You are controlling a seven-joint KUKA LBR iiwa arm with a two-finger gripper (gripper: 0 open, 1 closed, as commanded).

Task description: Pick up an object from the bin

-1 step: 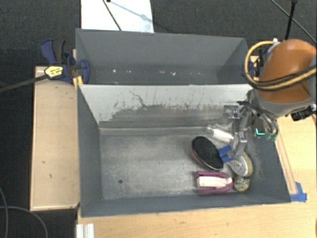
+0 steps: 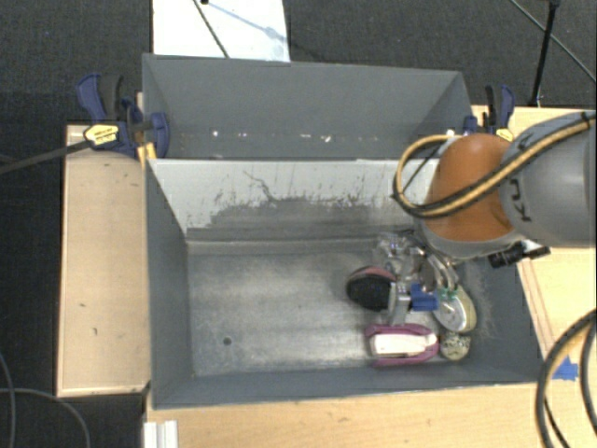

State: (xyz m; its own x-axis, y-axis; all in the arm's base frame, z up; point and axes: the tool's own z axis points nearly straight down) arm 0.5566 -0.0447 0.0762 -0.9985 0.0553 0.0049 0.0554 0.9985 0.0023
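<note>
We see the arm (image 2: 560,189) come in over the bin's (image 2: 261,315) right rim, its wrist bent downward. An orange cover (image 2: 471,189) caps the wrist and yellow cables (image 2: 407,171) loop round it. The gripper (image 2: 407,283) hangs low near the bin's front right corner, just above a small cluster. We cannot tell whether it is wide, narrow or holding anything.

A black rounded lump (image 2: 368,292) with a pink edge lies just on the gripper's left-wall side. A flat purple case (image 2: 401,343) with a white face lies nearer the front wall; any print on it is too small for us to read. On the right-wall side lie a blue piece (image 2: 424,300), a silvery disc (image 2: 454,312) and a speckled pebble (image 2: 455,347).
</note>
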